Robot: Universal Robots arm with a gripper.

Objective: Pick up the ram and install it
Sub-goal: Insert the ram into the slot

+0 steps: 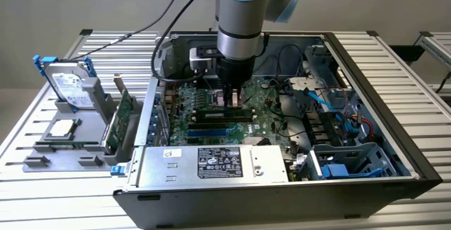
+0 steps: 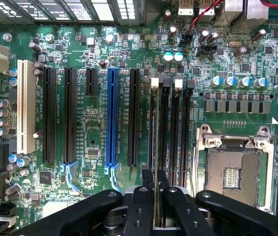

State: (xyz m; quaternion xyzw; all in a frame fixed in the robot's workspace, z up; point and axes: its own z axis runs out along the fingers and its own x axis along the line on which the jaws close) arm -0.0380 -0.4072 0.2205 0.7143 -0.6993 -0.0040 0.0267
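My gripper (image 1: 233, 99) reaches down into the open computer case (image 1: 394, 151), just above the motherboard's memory slots (image 1: 222, 115). In the wrist view, the two black fingers (image 2: 146, 179) are opening around the ram (image 2: 154, 147), a thin stick seen edge-on as a narrow line. The ram lies along the outermost of the black memory slots (image 2: 152, 123), the one nearest the expansion slots, with a white latch (image 2: 154, 82) at its far end. Whether the ram touches the slot or hangs just over it I cannot tell.
An open CPU socket (image 2: 234, 172) lies beside the memory slots, with blue (image 2: 111, 115) and white (image 2: 25, 113) expansion slots on the other side. Outside the case, at the exterior view's left, a grey holder (image 1: 42, 156) carries a hard drive (image 1: 71, 85), a silver CPU (image 1: 62, 128) and a green expansion card (image 1: 121, 115).
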